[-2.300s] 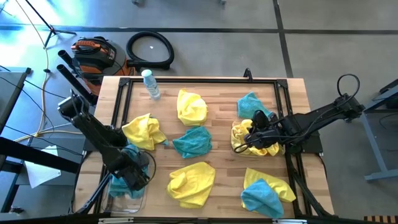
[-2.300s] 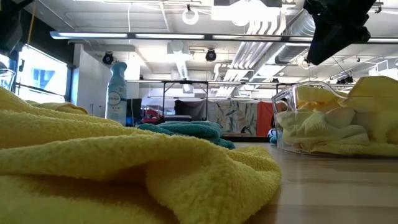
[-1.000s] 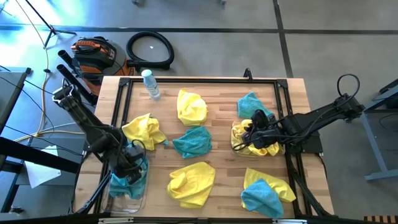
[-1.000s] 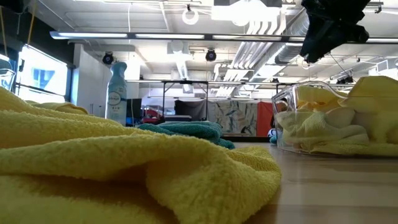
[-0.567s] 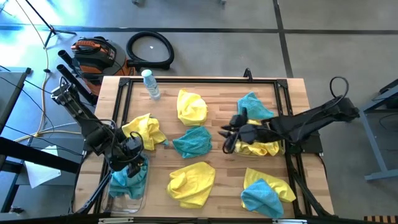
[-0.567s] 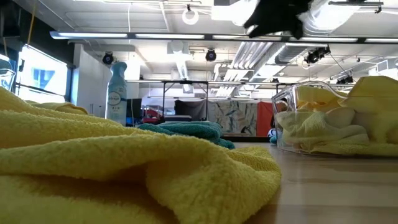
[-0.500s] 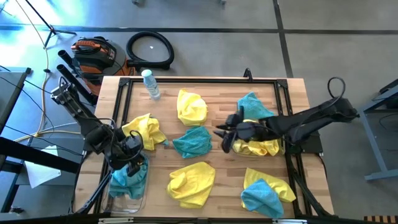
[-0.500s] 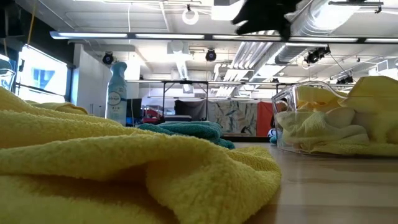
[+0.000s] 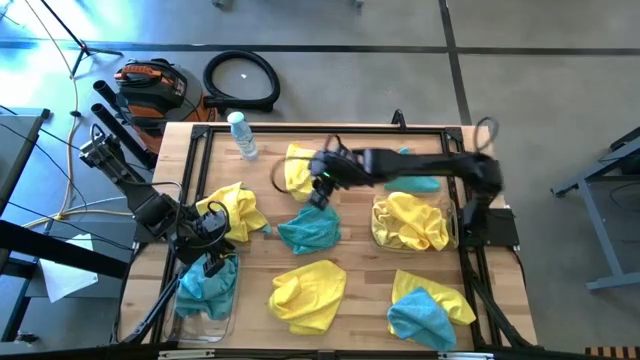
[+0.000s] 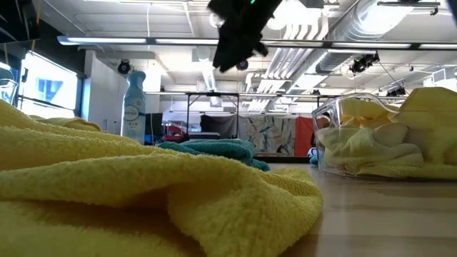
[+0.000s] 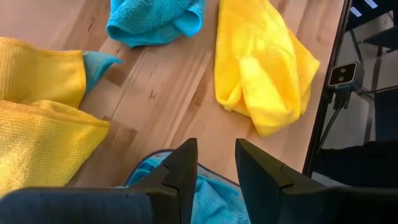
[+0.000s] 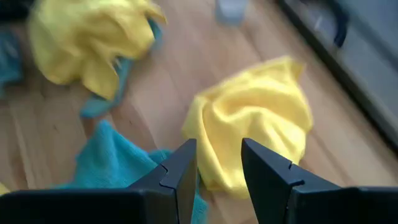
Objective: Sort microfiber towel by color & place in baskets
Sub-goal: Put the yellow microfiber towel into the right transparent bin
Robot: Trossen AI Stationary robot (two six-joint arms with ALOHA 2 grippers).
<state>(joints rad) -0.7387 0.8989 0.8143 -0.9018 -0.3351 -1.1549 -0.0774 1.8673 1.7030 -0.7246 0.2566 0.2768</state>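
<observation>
Right arm over mid-table cloths, both grippers empty.

Right gripper (image 9: 320, 190), fingers narrowly apart, hangs at frame centre between a yellow cloth (image 9: 306, 170) and a teal cloth (image 9: 309, 228); risk: pinching both colours, or the wrong one. Left gripper (image 9: 213, 262), also narrowly apart, sits lower left above the teal basket (image 9: 203, 300). Yellow basket (image 9: 408, 222) right of centre.

no readable text — spray bottle (image 10: 133, 104) label illegible
</observation>
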